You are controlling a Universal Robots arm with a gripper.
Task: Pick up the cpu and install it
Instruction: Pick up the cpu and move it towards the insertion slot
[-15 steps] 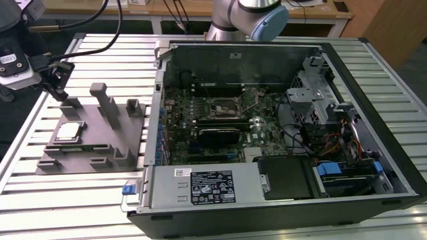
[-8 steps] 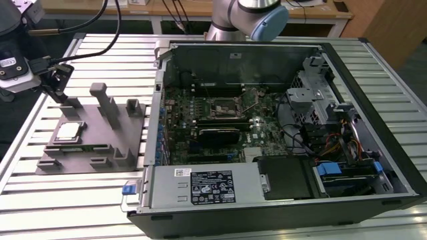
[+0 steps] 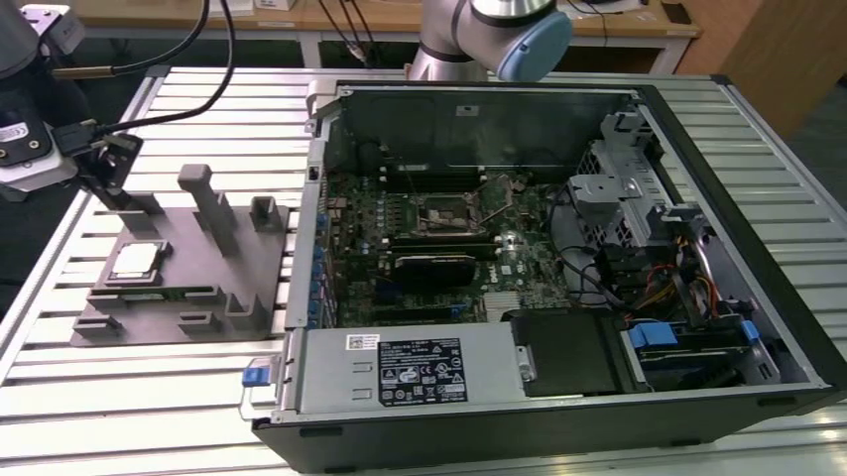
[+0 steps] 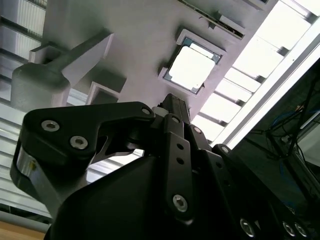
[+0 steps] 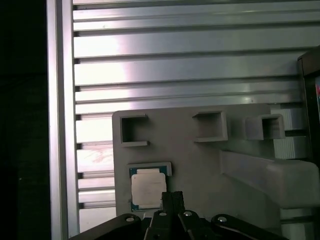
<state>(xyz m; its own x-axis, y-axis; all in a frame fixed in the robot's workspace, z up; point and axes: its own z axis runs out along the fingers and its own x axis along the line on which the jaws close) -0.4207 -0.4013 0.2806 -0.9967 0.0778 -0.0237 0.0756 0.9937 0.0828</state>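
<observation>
The cpu (image 3: 137, 261) is a small square chip with a silver top, lying flat in a shallow recess of the grey fixture plate (image 3: 173, 297) at the exterior view's left. My gripper (image 3: 106, 183) hangs above the far left part of that plate, apart from the chip. In both wrist views the cpu (image 4: 192, 65) (image 5: 147, 187) lies just beyond the gripper (image 4: 172, 102) (image 5: 172, 198), whose fingers are shut together with nothing between them. The dark square socket (image 3: 447, 210) sits on the motherboard inside the open computer case (image 3: 741, 198).
Grey upright posts (image 3: 212, 203) rise from the fixture plate between the cpu and the case. The ribbed aluminium table (image 3: 133, 397) runs under everything. Cables (image 3: 173, 59) trail from the arm's wrist. The case holds a power supply (image 3: 423, 372) and drive cage (image 3: 622, 188).
</observation>
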